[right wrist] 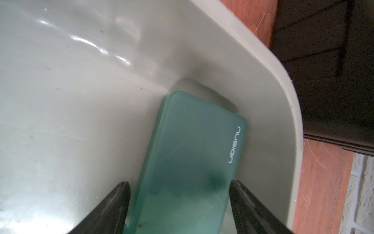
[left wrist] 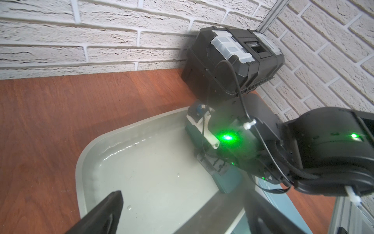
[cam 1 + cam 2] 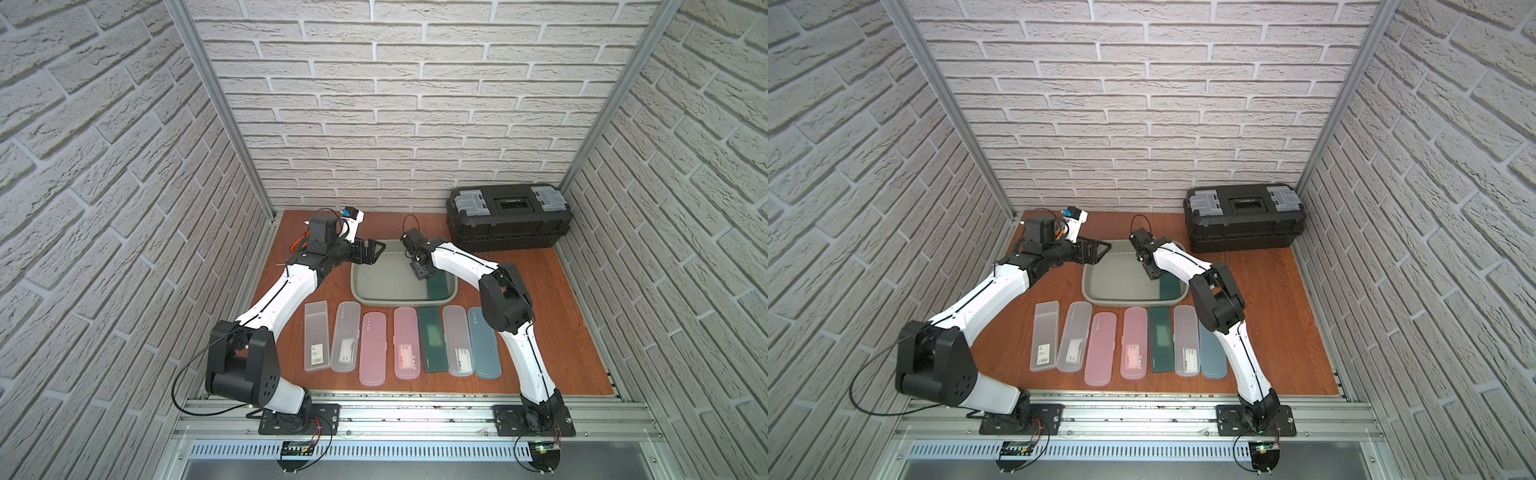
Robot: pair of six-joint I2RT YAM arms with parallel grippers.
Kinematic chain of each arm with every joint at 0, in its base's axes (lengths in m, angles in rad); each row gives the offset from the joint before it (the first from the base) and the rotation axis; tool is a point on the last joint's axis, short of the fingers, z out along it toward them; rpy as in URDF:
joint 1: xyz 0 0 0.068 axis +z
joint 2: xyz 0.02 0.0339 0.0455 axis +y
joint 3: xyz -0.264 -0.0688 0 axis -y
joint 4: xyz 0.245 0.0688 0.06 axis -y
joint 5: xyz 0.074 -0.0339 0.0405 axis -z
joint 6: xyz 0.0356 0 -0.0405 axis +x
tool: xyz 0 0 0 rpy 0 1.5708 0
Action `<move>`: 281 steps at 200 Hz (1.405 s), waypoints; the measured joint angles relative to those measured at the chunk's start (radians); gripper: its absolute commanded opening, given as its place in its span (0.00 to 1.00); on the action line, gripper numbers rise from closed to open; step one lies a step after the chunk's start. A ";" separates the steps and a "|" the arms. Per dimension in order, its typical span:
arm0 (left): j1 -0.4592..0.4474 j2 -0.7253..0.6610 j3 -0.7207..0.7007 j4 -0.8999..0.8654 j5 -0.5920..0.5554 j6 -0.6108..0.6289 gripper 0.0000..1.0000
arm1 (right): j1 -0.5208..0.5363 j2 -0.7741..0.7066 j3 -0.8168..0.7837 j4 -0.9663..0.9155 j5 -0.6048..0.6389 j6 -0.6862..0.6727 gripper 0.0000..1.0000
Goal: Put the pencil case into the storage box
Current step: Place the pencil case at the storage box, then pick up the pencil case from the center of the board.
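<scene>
And here is the storage box [image 3: 384, 278], a shallow grey-green plastic tub with rounded corners and a glossy floor, mid-worktop [image 3: 561, 332] on red-brown wood grain. At its 6 o'clock lies a row of spare cases [image 3: 407, 345], seven slim lidded ones side by side: frosted clear, pink, dark green, slate blue. At its 1 o'clock sits a black toolbox [image 3: 509, 218] with grey latches, hard against the white brick-pattern wall [image 3: 415, 104].

The pencil case [image 1: 188, 162], translucent green with soft rounded corners and a small white logo, lies flat inside the box along the 3 o'clock wall, one end tucked into the corner. That wall crowds it: one black finger stands in the narrow gap between case and wall.

The right arm rises from the near rail, elbow high, wrist pitched steeply down into the tub. The right end effector [image 1: 179, 183] straddles the case, a finger close on each long side; squeezing or just flanking, I cannot tell.

The left arm stretches high toward 1 o'clock, and the left end effector [image 3: 374, 250] hangs over the box's 10 o'clock corner, jaws spread wide, holding nothing.
</scene>
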 measured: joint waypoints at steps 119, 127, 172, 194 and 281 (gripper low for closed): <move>-0.139 -0.145 -0.034 -0.167 -0.243 0.048 0.98 | -0.013 -0.783 -0.545 0.127 -0.242 0.145 0.82; -0.151 -0.187 -0.074 -0.160 -0.260 0.023 0.99 | -0.013 -0.830 -0.628 0.148 -0.256 0.164 0.82; -0.299 -0.283 -0.270 -0.173 -0.387 -0.132 0.98 | -0.014 -0.982 -0.986 0.109 -0.274 0.310 0.81; -0.409 -0.280 -0.298 -0.177 -0.457 -0.180 0.99 | -0.016 -1.017 -1.073 0.098 -0.267 0.373 0.81; -0.466 -0.237 -0.278 -0.134 -0.591 -0.233 0.99 | -0.211 -1.035 -1.266 0.193 -0.393 0.453 0.81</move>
